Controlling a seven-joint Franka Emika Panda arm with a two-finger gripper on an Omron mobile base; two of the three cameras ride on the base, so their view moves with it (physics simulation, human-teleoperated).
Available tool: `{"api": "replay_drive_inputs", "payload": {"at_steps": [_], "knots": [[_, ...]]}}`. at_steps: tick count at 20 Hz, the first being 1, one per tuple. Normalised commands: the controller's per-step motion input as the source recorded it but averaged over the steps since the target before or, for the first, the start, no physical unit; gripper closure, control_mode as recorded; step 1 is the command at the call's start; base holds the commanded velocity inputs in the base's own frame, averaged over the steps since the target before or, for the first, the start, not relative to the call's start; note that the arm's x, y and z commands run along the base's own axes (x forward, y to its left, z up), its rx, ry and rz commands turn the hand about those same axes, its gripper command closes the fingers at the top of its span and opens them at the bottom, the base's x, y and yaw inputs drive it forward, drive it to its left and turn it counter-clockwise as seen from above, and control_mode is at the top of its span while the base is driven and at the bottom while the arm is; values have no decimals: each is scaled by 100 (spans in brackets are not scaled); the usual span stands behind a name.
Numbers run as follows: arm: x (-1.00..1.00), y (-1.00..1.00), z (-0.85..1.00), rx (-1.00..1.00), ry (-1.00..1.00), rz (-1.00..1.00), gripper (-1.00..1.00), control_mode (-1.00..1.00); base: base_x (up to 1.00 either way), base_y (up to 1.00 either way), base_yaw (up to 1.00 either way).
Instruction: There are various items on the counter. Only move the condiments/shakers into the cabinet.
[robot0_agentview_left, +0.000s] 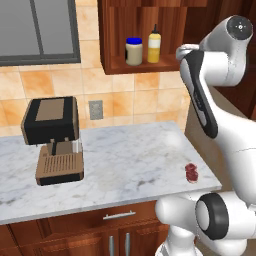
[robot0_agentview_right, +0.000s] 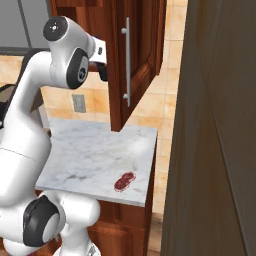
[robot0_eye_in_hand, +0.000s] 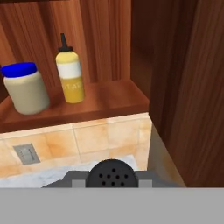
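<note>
A small black shaker (robot0_eye_in_hand: 110, 173) with a perforated top sits between my fingertips, and my gripper (robot0_eye_in_hand: 109, 182) is shut on it. It hangs in front of the cabinet (robot0_agentview_left: 115, 30), below and to the right of the shelf (robot0_eye_in_hand: 109, 103). On that shelf stand the blue-lidded jar (robot0_eye_in_hand: 26, 89) and the yellow squeeze bottle (robot0_eye_in_hand: 71, 72), also seen as the jar (robot0_agentview_left: 133, 51) and the bottle (robot0_agentview_left: 154, 45). From the right, the gripper (robot0_agentview_right: 103, 71) is beside the open cabinet door (robot0_agentview_right: 142, 55). The dark-red lumpy object (robot0_agentview_left: 191, 172) lies on the counter (robot0_agentview_left: 130, 160) near its right front corner.
A black and brown coffee machine (robot0_agentview_left: 52, 137) stands on the left of the counter. A wall outlet (robot0_agentview_left: 96, 109) is set in the tiled backsplash. A tall dark wooden panel (robot0_agentview_right: 215, 125) rises at the counter's right end. Drawers with metal handles (robot0_agentview_left: 119, 215) run below.
</note>
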Motion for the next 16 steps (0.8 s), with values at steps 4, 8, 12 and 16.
{"api": "replay_drive_inputs", "payload": {"at_steps": [4,8,12,16], "knots": [[17,-11,18,0,-5,0,100,-100,0,0,0],[25,-5,14,0,-4,0,100,-100,0,0,0],[25,-1,14,0,-4,0,100,-100,0,0,0],[14,-2,4,0,-2,2,100,-100,0,0,0]]}}
